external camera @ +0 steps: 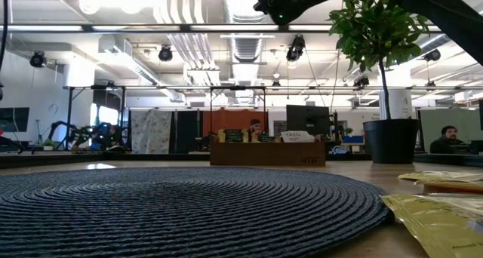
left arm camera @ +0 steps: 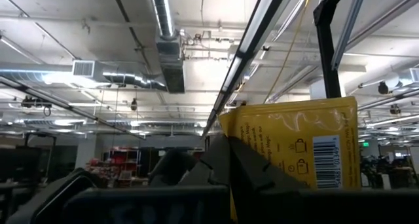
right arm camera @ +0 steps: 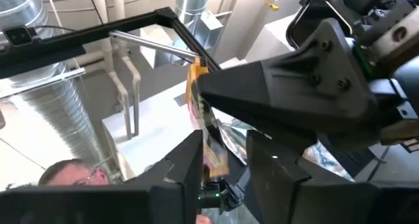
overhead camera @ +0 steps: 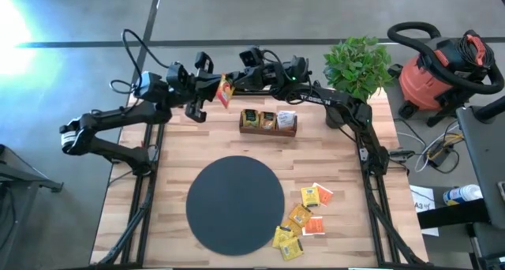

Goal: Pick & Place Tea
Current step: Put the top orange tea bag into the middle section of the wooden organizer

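Paper-thin and limp, the tea sachet (overhead camera: 226, 91) hangs above the desk (overhead camera: 173, 151) at about twelve o'clock from the black mat (overhead camera: 234, 204), clamped in our left gripper (overhead camera: 207, 86), so our right gripper (overhead camera: 239, 80), part open around it, should pinch a flat face near an edge.

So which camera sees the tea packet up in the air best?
The left wrist view: the yellow tea sachet is large on its right side, barcode showing. The high view shows it tiny between both arms; the right wrist view edge-on; the low view misses it.

Open ceiling ducts (external camera: 189, 32), strip lights, grey floor (overhead camera: 71, 17), red vacuum (overhead camera: 442, 73).
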Motion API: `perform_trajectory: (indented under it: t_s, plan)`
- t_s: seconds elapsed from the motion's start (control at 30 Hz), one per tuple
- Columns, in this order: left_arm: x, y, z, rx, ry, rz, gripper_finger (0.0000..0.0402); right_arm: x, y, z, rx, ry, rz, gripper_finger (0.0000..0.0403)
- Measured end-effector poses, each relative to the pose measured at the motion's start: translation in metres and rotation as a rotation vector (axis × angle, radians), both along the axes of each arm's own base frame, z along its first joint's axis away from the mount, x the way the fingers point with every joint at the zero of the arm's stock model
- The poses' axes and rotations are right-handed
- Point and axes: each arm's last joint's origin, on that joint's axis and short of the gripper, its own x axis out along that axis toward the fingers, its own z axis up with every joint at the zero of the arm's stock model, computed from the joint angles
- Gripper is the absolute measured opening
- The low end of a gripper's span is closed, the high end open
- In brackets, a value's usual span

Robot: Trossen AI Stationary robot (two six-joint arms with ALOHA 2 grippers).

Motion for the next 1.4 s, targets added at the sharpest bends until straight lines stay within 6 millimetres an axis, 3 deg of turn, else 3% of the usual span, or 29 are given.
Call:
perform_trajectory:
  t_s: [0.3, 0.7, 0.93, 1.2, 1.4]
  plan:
    - [0.003, 0.003, -0.004, -0.014, 0.048, 0.042, 0.0, 0.0, 0.0, 0.0, -0.018, -0.009, -0.006, 0.0054]
    - [0.0, 0.002, -0.006, -0.048, 0.114, 0.051, 0.0, -0.002, -0.002, -0.001, -0.079, -0.006, 0.0, 0.001]
    - [-0.019, -0.004, -0.012, -0.137, 0.327, 0.066, 0.0, -0.007, -0.014, -0.003, -0.12, 0.017, -0.001, 0.0008]
    - [-0.053, -0.009, -0.035, -0.341, 0.648, 0.299, 0.0001, -0.015, -0.039, -0.012, -0.169, 0.079, -0.019, 0.0008]
    - [-0.067, -0.013, -0.048, -0.458, 0.782, 0.386, 0.0004, -0.008, -0.064, -0.05, -0.15, 0.254, -0.072, 0.0008]
